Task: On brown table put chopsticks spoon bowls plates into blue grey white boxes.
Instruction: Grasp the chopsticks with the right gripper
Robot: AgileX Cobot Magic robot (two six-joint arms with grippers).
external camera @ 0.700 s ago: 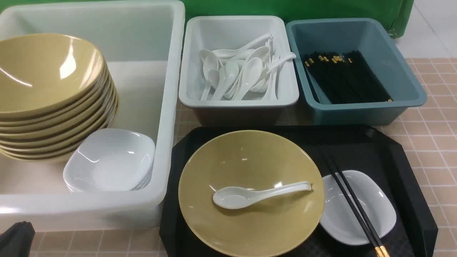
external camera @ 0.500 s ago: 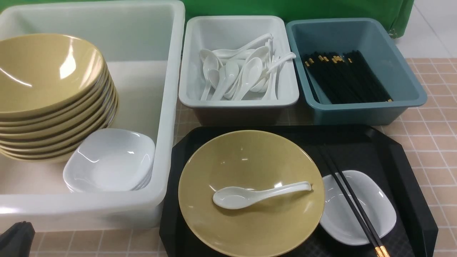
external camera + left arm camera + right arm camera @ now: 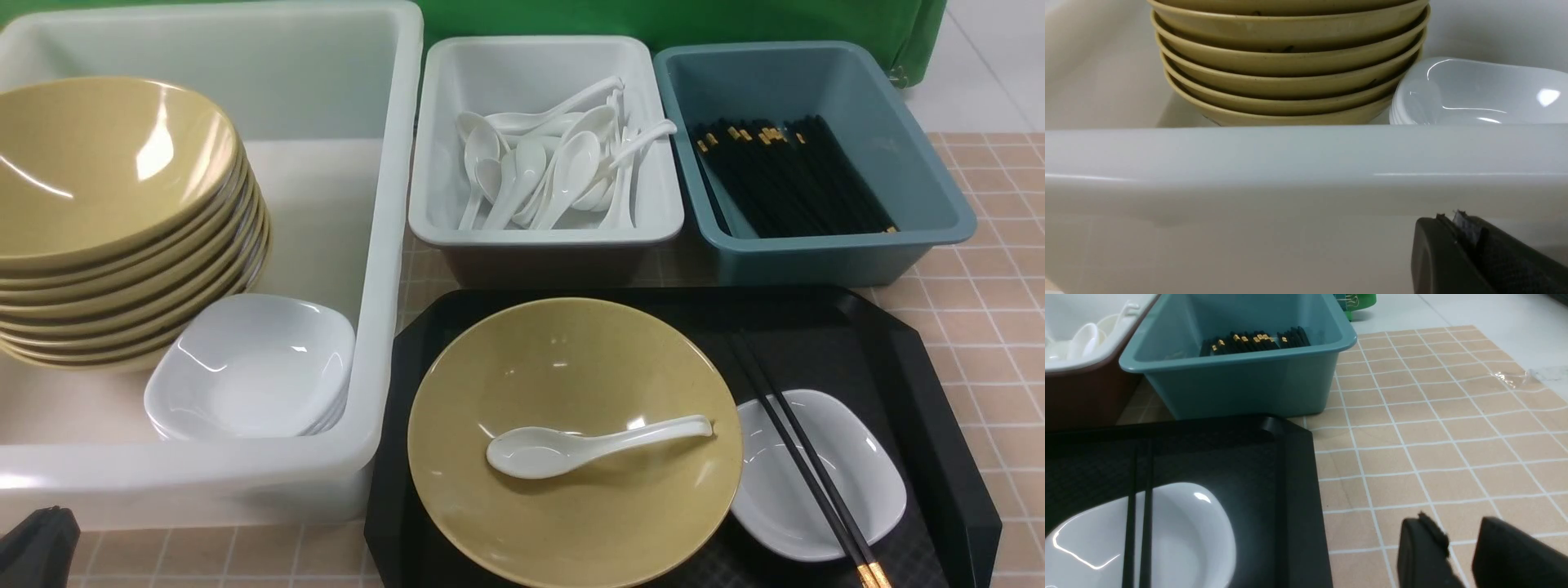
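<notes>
On the black tray [image 3: 939, 408] lies a yellow bowl [image 3: 571, 359] with a white spoon [image 3: 588, 445] in it. Beside it is a white plate [image 3: 869, 482] with a pair of black chopsticks [image 3: 804, 465] across it. The white box [image 3: 384, 286] holds a stack of bowls [image 3: 106, 180] and stacked plates [image 3: 253, 367]. The grey box [image 3: 539, 233] holds spoons, the blue box [image 3: 939, 204] chopsticks. My left gripper [image 3: 1453, 220] is shut and empty, low before the white box's near wall [image 3: 1290, 163]. My right gripper [image 3: 1457, 535] is open over bare table [image 3: 1433, 437], right of the tray.
The brown tiled table [image 3: 996, 310] shows to the right of the tray and the blue box. A green cloth [image 3: 653, 20] hangs behind the boxes. The left gripper's tip [image 3: 37, 547] shows at the bottom left corner of the front view.
</notes>
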